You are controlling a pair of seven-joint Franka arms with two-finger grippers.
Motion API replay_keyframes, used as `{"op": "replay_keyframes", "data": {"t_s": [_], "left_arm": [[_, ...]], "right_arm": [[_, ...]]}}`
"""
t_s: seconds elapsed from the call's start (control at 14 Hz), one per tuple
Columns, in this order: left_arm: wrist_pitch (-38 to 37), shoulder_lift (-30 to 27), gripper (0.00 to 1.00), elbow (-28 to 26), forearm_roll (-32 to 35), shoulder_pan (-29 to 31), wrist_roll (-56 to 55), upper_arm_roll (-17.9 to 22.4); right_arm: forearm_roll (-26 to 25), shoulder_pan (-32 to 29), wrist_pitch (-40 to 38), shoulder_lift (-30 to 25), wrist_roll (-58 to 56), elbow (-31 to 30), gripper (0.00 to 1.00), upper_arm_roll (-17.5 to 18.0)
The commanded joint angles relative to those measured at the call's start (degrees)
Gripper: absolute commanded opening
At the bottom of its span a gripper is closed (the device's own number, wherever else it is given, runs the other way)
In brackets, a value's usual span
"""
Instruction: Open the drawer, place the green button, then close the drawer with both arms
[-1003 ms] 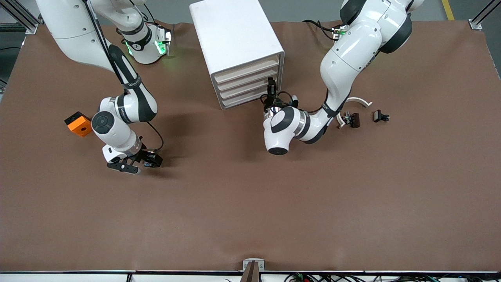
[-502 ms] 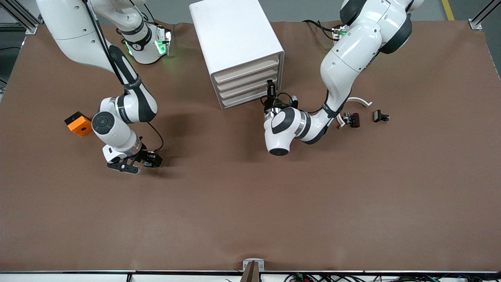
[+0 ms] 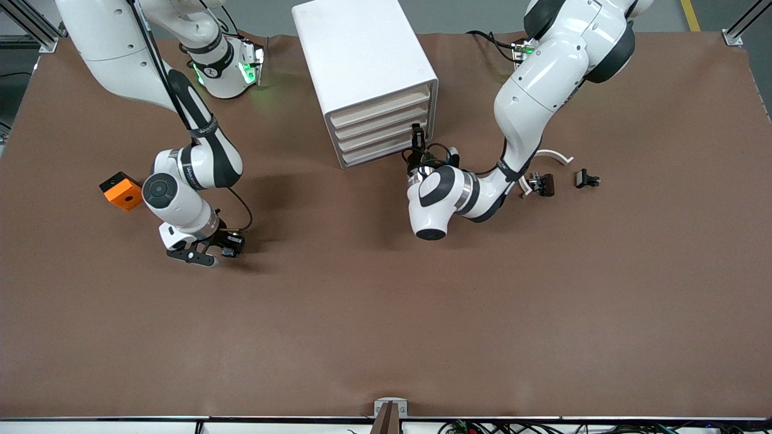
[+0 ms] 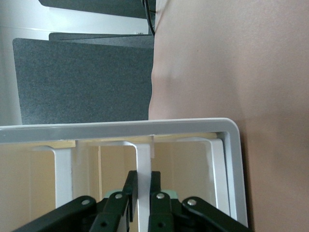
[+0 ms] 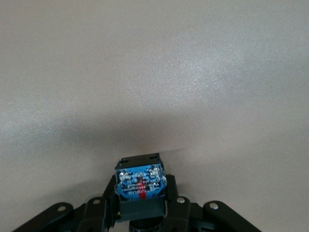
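The button [image 5: 140,181] sits clamped in the right gripper [image 3: 208,252] over the brown table [image 3: 386,313], near the orange block [image 3: 121,190], while the left gripper [image 3: 416,140] pinches a drawer handle [image 4: 143,169] on the white cabinet [image 3: 362,72], black clips [image 3: 564,179] lying toward the left arm's end.

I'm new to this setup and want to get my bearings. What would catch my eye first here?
The white drawer cabinet stands between the arms' bases, with the left claw shut on a drawer handle at its front. Toward the right arm's end of the table, the right claw grips the button just above the brown table. A bright orange block lies beside that arm.
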Motion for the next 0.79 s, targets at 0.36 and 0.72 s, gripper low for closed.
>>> {"op": "replay_keyframes", "data": {"t_s": [0.36, 0.72], "left_arm": [[0.78, -0.23, 0.14, 1.21, -3.83, 1.88, 0.20, 3.96], [3.33, -0.15, 0.14, 1.83, -5.85, 3.91, 0.38, 4.40]], "right_arm": [[-0.59, -0.39, -8.87, -3.90, 1.34, 2.11, 0.00, 0.08], [-0.50, 2.06, -23.29, -7.06, 7.83, 9.06, 0.00, 0.35]]}}
